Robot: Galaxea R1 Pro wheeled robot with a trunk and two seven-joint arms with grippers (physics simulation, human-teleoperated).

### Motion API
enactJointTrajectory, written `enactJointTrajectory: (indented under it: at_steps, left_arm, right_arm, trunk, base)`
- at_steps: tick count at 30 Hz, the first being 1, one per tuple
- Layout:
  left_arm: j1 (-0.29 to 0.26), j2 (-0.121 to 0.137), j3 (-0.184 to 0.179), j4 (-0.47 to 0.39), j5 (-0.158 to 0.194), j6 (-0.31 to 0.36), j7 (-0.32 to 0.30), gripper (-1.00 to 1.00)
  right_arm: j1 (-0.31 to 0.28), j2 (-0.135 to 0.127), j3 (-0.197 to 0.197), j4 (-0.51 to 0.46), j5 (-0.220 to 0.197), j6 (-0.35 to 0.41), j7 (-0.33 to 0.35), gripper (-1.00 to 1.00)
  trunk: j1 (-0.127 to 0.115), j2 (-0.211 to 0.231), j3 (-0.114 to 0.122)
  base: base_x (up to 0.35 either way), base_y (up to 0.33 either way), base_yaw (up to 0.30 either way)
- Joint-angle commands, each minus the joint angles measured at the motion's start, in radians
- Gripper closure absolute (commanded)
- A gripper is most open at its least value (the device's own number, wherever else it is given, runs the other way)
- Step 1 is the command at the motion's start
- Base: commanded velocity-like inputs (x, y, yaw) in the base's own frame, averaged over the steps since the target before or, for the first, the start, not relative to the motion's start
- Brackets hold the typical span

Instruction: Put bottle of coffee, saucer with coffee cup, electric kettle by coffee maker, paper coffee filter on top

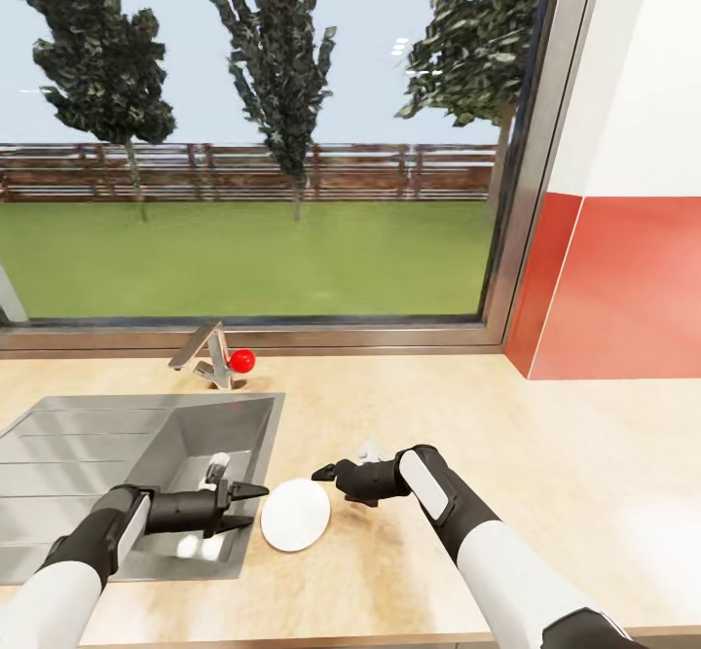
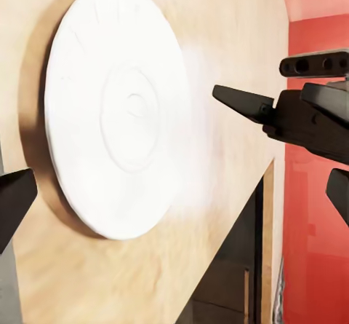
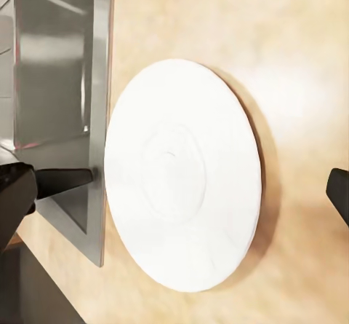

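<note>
The saucer (image 1: pixel 295 515), a plain white round plate, rests on the light wood kitchen countertop (image 1: pixel 448 415) just right of the sink. My left gripper (image 1: pixel 258 506) is open at its left edge, over the sink's rim, with nothing between its fingers. From the other side my right gripper (image 1: pixel 334 488) is open too, its tips just short of the plate's upper right edge. The left wrist view shows the saucer (image 2: pixel 120 113) face-on, with the right gripper's finger (image 2: pixel 243 104) beyond it. The saucer (image 3: pixel 182 175) also lies ahead in the right wrist view. Coffee cup, bottle of coffee and kitchen shelf are out of view.
An inset steel sink (image 1: pixel 117 454) takes the counter's left part, with a faucet (image 1: pixel 207 349) and a red ball (image 1: pixel 241 360) behind it. A big window (image 1: pixel 253 143) runs along the back. A red and white wall (image 1: pixel 623 279) closes the right side.
</note>
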Motion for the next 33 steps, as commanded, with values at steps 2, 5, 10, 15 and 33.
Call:
enactJointTrajectory:
  at_steps: [2,5,10,15,33]
  left_arm:
    - [-0.001,-0.002,0.006,0.0,-0.007,0.01,-0.004,-1.0]
    - [-0.001,-0.008,0.01,0.0,-0.005,0.01,0.029,-1.0]
    - [-0.001,-0.011,0.013,0.0,-0.002,0.011,0.058,-1.0]
    - [-0.001,-0.023,0.013,0.0,-0.004,0.011,0.062,-1.0]
    - [-0.001,-0.063,0.012,0.001,-0.007,0.01,0.064,-1.0]
  right_arm:
    - [-0.001,0.0,0.001,0.0,0.01,0.002,0.008,-1.0]
    - [-0.001,0.0,0.004,0.0,0.009,0.002,0.008,-1.0]
    - [-0.001,0.0,0.005,0.0,0.008,0.002,0.008,-1.0]
    - [-0.002,0.0,0.006,0.0,0.008,0.002,0.008,-1.0]
    - [-0.001,0.0,0.006,0.001,0.008,0.002,0.008,-1.0]
  trunk:
    - [0.001,-0.002,-0.002]
    - [0.001,-0.002,-0.002]
    - [0.001,-0.002,-0.002]
    - [0.001,-0.002,-0.002]
    - [0.001,-0.002,-0.002]
  base:
    - [0.0,0.0,0.0]
    - [0.0,0.0,0.0]
    - [0.0,0.0,0.0]
    - [0.0,0.0,0.0]
    - [0.061,0.0,0.0]
